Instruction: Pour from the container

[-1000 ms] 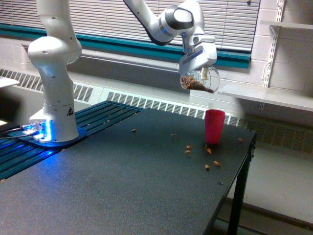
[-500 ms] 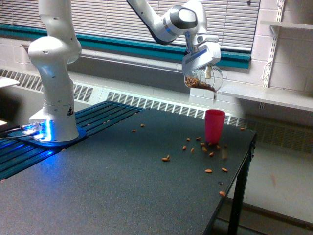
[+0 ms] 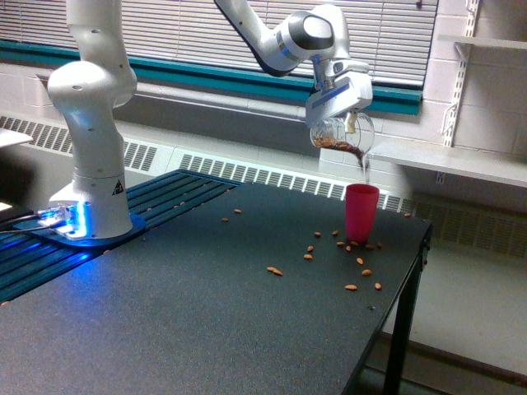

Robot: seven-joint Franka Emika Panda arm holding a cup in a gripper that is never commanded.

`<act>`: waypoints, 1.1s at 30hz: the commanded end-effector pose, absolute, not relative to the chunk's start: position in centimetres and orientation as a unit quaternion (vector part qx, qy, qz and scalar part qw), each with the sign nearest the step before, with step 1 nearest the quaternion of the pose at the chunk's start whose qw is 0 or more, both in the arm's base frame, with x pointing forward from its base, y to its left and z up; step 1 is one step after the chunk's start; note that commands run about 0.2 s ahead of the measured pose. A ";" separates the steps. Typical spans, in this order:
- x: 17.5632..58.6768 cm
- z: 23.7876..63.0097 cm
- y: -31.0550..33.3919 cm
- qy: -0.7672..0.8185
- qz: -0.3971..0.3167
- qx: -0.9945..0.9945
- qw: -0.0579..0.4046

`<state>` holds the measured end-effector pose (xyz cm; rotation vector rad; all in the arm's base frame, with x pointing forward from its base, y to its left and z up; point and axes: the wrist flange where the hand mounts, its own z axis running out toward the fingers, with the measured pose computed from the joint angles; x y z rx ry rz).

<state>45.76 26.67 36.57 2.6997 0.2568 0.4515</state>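
My gripper [image 3: 338, 111] is shut on the container [image 3: 342, 134], a clear plastic cup holding brown nuts. It hangs tilted with its mouth toward the exterior view's right, above the pink cup [image 3: 361, 213]. A thin blurred stream of nuts [image 3: 365, 167] falls from its lip toward the pink cup. The pink cup stands upright near the far right corner of the dark table [image 3: 206, 313].
Several spilled nuts [image 3: 356, 262] lie on the table around the pink cup's base, and several nuts lie further left. The arm's white base [image 3: 90, 173] stands at the left. The table's right edge [image 3: 403, 288] is close to the cup. A white shelf [image 3: 461, 160] runs behind.
The container has tipped further and moved slightly right over the pink cup. Nuts now stream down from it. More nuts have scattered on the table than a second ago.
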 end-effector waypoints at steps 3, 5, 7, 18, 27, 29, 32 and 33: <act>46.2 37.0 26.4 0.098 0.159 0.961 0.204; 46.3 36.9 26.3 0.098 0.156 0.961 0.205; 46.5 37.0 26.0 0.098 0.154 0.961 0.206; 49.3 38.6 24.4 0.106 0.139 0.961 0.213; 51.7 40.1 23.9 0.121 0.131 0.959 0.219; 52.3 40.5 23.7 0.120 0.131 0.959 0.220; 52.8 40.9 23.4 0.119 0.131 0.959 0.220; 52.9 41.0 23.3 0.118 0.132 0.960 0.219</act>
